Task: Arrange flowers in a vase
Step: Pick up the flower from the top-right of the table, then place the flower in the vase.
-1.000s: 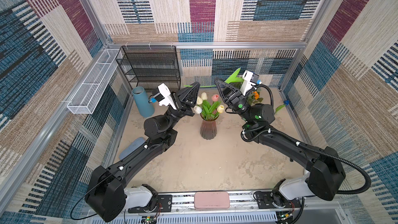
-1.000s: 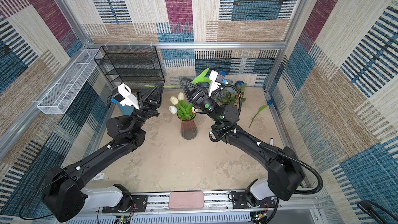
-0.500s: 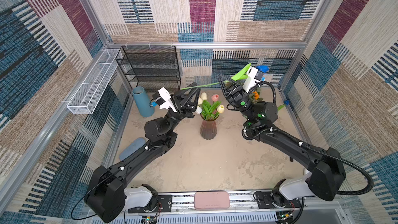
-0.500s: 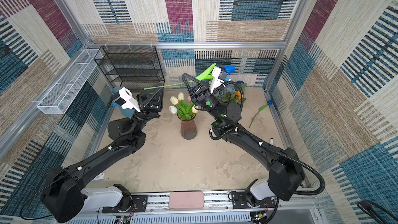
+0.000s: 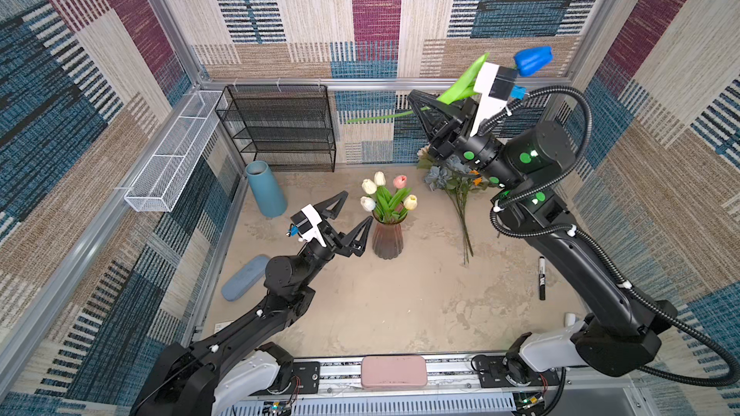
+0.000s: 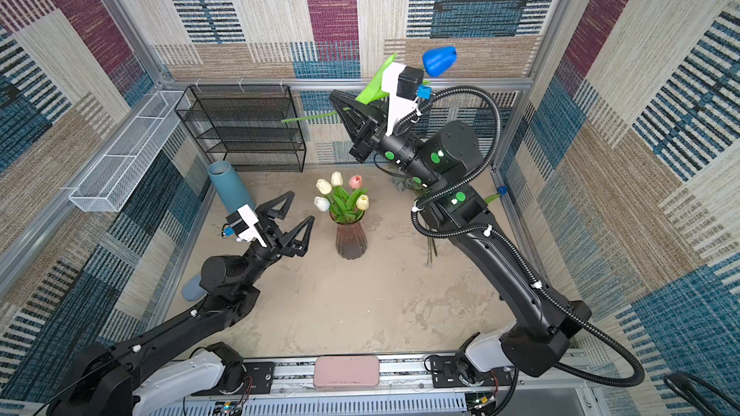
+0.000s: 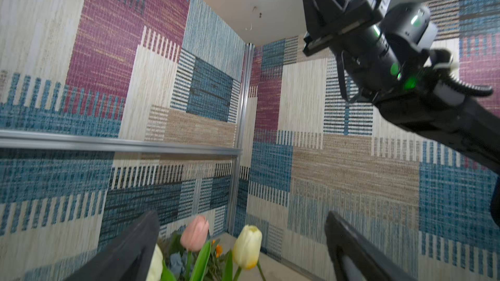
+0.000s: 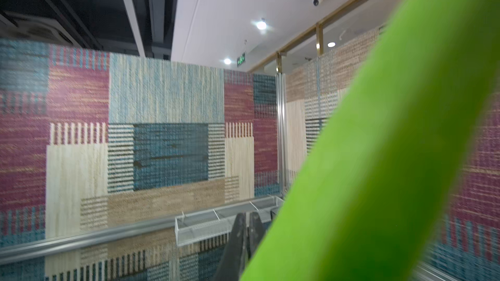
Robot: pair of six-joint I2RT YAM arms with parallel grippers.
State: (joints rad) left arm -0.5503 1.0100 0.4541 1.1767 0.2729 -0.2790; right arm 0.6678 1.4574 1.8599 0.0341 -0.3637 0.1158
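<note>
Enclosing beige tabletop [image 5: 380, 306], patchwork walls [image 5: 320, 2]; left hand [image 5: 357, 206] released; right hand [image 5: 416, 100] grasping blue tulip [image 5: 532, 60].

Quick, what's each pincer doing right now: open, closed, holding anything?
Left pincer: open, holding nothing.
Right pincer: closed on the stem of the blue tulip.

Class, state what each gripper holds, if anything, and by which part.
Right gripper: the blue tulip, by its green stem. Left gripper: open, empty.

Blurred blue tulip leaf [image 8: 378, 144], right wrist view
</note>
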